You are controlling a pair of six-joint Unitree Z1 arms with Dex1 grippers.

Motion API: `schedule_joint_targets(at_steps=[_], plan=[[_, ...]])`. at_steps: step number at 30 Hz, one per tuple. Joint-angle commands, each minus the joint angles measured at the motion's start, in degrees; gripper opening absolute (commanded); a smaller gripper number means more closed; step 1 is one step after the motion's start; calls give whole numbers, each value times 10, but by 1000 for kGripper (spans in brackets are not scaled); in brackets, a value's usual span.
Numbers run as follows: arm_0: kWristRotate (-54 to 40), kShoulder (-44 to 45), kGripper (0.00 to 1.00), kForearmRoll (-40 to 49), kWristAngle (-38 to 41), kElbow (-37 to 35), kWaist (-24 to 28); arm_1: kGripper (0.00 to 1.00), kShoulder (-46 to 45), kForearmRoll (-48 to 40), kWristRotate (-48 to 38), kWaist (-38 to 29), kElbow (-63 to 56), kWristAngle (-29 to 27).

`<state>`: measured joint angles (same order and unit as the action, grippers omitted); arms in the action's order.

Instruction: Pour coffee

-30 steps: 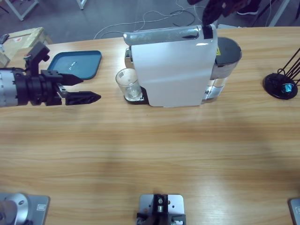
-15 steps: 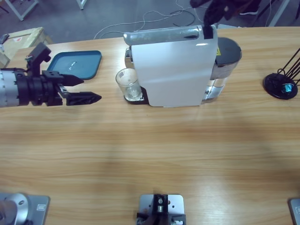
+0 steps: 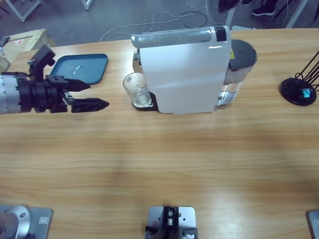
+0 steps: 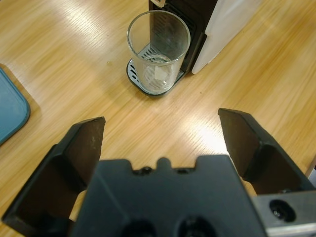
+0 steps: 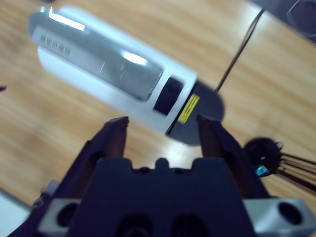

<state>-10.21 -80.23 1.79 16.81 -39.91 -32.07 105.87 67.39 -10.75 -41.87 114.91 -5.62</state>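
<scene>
Left gripper [image 3: 92, 94] has crept slightly toward the glass [image 3: 135, 88] since the earlier frames; right arm has risen almost out of the top of the high view.
Left jaws wide, empty, pointing at the glass on the coffee machine [image 3: 184, 72] drip tray, well apart from it. Can't make out coffee in the glass. Right gripper [image 5: 163, 133] hovers above the machine, jaws part open, empty. Blue tray [image 3: 79, 68] behind left gripper.
</scene>
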Motion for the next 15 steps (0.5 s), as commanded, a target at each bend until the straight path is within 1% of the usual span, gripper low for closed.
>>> schedule_joint_targets(at_steps=[1,15], plan=[[-7,-6,997,-5,2,-1,-7,1000,11,18,-26,-13,-21,19],[-7,-4,996,-5,2,-4,-12,1000,-12,17,-47,-21,-57,-4]])
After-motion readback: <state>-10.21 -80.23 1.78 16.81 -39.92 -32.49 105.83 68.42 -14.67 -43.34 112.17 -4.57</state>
